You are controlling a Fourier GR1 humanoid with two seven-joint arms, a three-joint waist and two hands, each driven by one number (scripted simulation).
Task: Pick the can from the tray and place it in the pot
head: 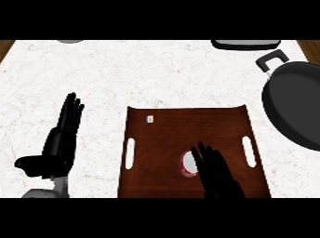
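A dark brown wooden tray (183, 125) with two slot handles lies at the counter's front middle. On its near part stands the can (188, 164), seen from above as a white top with a red rim; its right side is hidden. My right hand (216, 174) hovers just right of the can, fingers straight and pointing away, partly over it. The black pot (303, 104) with a loop handle sits at the right edge. My left hand (61, 137) rests open left of the tray, fingers up.
A dark, grey-rimmed object (246, 44) shows at the back right and a grey object (70, 41) at the back left edge. A small white tag (150, 119) lies on the tray's far left. Wooden floor shows beyond both counter sides.
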